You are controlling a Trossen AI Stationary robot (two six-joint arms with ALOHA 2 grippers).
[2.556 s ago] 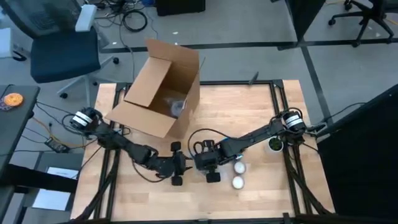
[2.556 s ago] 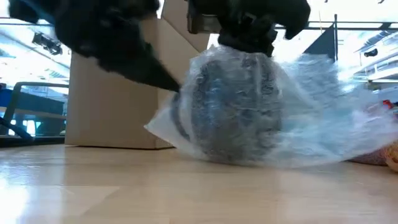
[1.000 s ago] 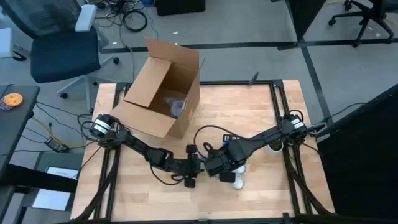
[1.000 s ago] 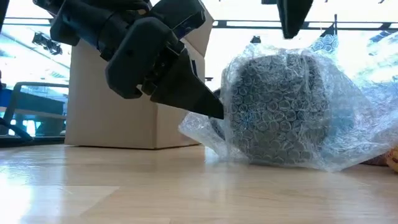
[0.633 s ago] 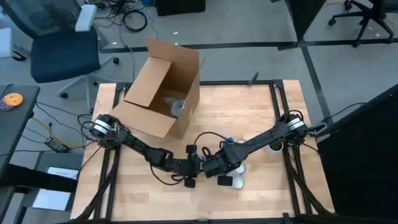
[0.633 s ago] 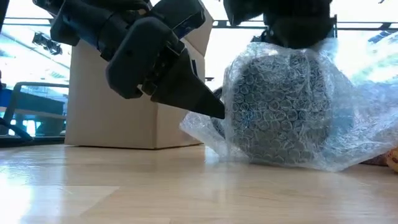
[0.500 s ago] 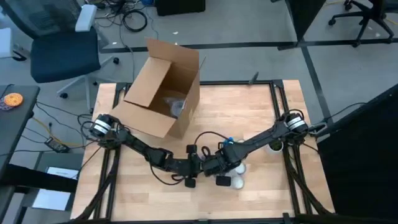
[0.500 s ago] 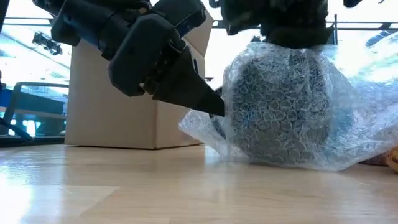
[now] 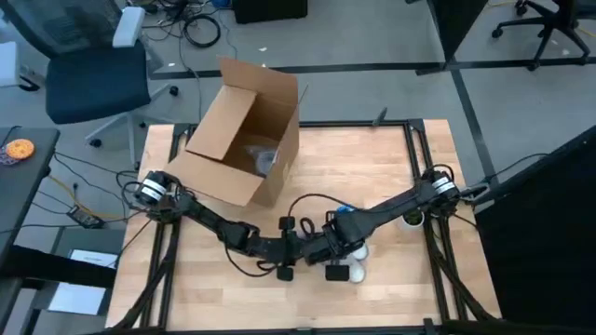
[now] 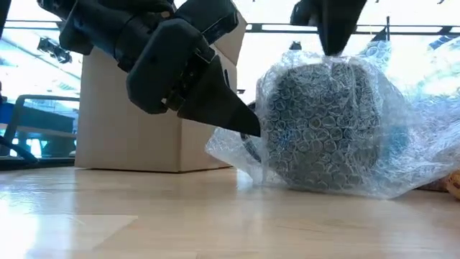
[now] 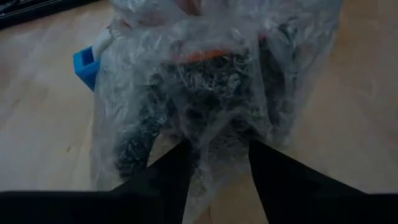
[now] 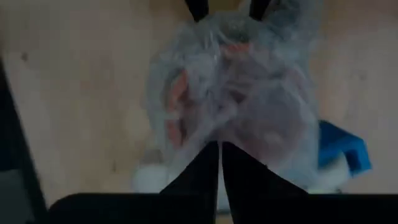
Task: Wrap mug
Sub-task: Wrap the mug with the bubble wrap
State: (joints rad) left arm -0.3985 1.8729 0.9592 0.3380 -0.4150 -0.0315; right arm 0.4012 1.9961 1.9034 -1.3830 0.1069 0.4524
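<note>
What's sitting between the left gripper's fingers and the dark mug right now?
Only clear bubble wrap: in the left wrist view the left gripper straddles its lower fold, the dark mug just beyond. The low view agrees.

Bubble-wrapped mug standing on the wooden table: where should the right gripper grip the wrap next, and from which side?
Probably the loose bubble wrap fanned out beside the dark mug, away from the left gripper. Come from above: the sheet lies low on the table while the mug stands upright, and the right gripper hangs over it.
</note>
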